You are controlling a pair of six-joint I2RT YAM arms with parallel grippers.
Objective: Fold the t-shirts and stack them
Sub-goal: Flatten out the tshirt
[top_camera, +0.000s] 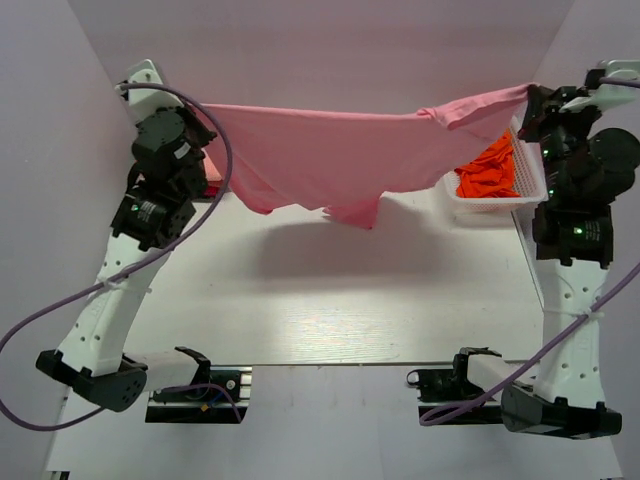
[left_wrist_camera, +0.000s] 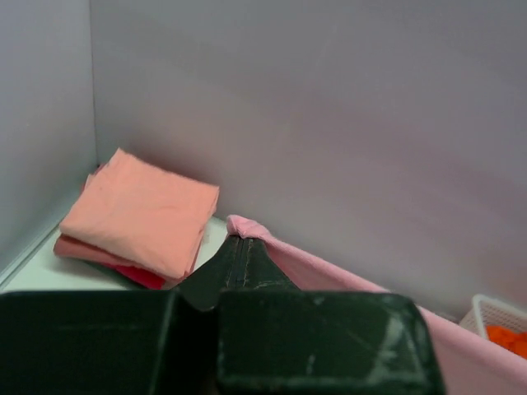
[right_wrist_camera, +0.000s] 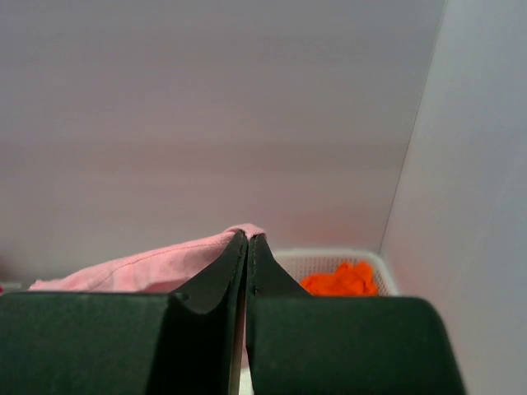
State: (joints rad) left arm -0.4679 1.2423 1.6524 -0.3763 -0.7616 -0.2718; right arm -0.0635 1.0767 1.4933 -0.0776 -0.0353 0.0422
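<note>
A white table (top_camera: 330,310) spans the space in front of both arms. Above it the rose-pink t-shirt (top_camera: 320,155) hangs stretched wide in the air, its lower edge sagging clear of the surface. The white lattice basket (top_camera: 497,204) at the far right holds crumpled orange-red t-shirts (top_camera: 490,170). A folded stack (left_wrist_camera: 140,214), salmon-peach on top, sits in the far left corner. The left gripper (left_wrist_camera: 239,240) and the right gripper (right_wrist_camera: 248,239) are each pinched tight on an upper edge of the pink shirt.

Rose-pink t-shirt (top_camera: 320,160), orange-red shirts (top_camera: 490,172)
</note>
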